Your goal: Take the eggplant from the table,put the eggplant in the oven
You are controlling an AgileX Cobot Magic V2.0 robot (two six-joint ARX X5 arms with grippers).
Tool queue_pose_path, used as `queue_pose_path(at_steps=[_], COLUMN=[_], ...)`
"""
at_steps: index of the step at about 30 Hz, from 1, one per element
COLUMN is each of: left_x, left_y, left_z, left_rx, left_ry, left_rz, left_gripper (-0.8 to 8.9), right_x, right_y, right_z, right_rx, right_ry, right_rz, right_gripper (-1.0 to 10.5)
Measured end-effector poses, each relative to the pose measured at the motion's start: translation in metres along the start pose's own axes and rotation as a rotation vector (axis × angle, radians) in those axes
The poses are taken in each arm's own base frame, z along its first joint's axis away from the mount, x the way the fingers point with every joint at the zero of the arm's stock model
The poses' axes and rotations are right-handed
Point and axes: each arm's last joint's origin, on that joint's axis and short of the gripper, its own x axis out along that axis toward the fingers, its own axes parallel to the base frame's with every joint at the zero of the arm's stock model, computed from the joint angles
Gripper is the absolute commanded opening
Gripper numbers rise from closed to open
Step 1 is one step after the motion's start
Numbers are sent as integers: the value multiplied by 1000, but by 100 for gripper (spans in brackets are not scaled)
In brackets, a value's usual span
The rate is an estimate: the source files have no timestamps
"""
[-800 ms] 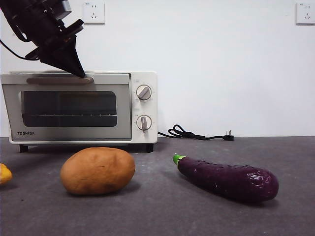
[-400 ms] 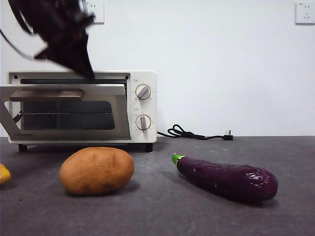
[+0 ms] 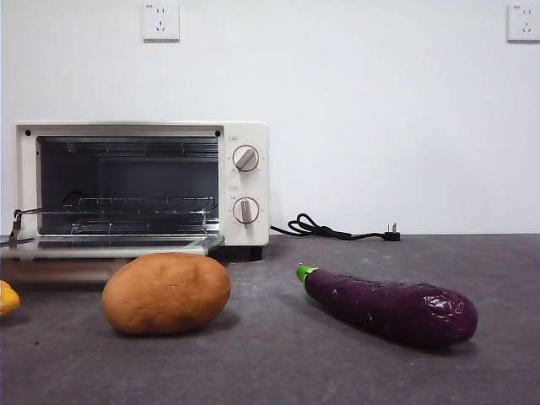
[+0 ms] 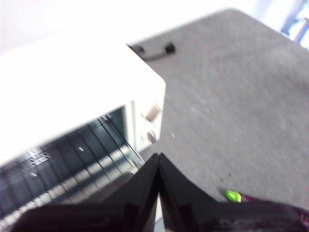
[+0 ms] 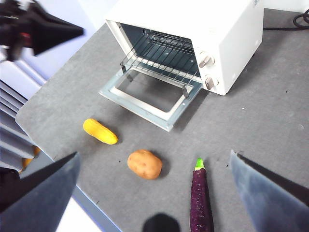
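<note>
Below the spread right gripper (image 5: 153,193), the glossy eggplant (image 5: 200,199) looks firm but slippery; its thick middle seems the safest grip.

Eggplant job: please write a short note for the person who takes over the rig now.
Left hand: shut, empty, up above the oven.
Right hand: open, empty, high over the table.
Eggplant: lying on the table, beside the potato, untouched.
Done: oven door is down flat, rack exposed.
Left: grasp the eggplant, lift it and place it in the oven.
</note>
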Motion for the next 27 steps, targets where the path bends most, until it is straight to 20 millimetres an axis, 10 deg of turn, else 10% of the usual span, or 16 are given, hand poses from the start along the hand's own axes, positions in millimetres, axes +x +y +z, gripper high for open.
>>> queue_pose_path(at_steps=[15,27], left_x=[-123,-173], left_y=[-15,-35], left_z=[-7,-33], left_rx=[0,-23], left_ry=[-247,-231], left_rz=[385,632], left_gripper=[-5,-5], right_x=[0,21], right_y=[0,-1], right_z=[0,-4], right_rx=[-3,15], right_ry=[0,143], right_rz=[0,-60], right_gripper=[566,566])
